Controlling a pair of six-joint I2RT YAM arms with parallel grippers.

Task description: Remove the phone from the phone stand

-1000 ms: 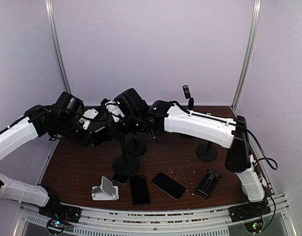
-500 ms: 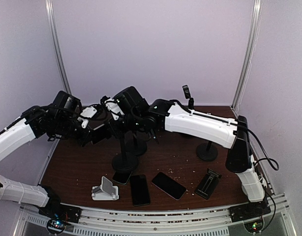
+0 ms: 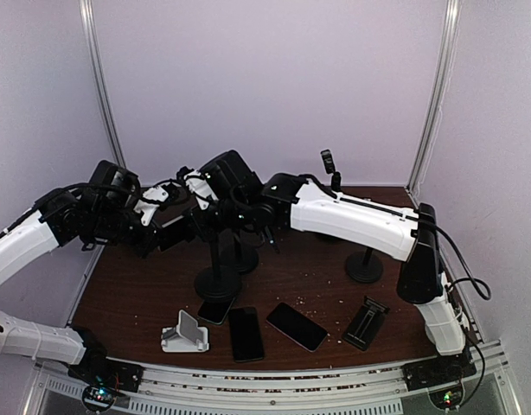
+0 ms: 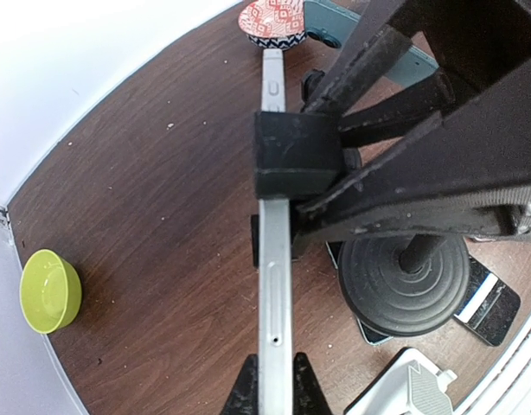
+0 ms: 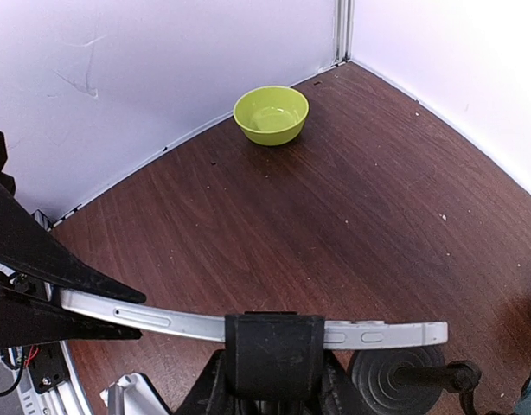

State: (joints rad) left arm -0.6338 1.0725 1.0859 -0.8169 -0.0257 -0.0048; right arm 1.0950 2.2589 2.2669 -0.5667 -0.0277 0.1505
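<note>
left arm reaches in from left, left gripper [image 4: 272, 393] jaws pinched on phone [image 4: 274, 294] end. right arm stretched across bench [image 3: 144, 294]; right gripper [image 5: 272, 380] jaws apparently clamping phone stand [image 4: 404, 285] cradle.

The phone [image 4: 274, 294] is showing a silvery metal edge, smooth with a satin sheen. The phone stand [image 4: 296, 156] is looking like matt black plastic, and its round base [image 4: 402, 285] is showing fine ridges. The table [image 5: 335, 199] is reading as dark wood grain, faintly shiny. The lime bowl [image 5: 271, 113] is gleaming, proper glossy. The flat phone [image 3: 246, 333] is shining like black glass.
</note>
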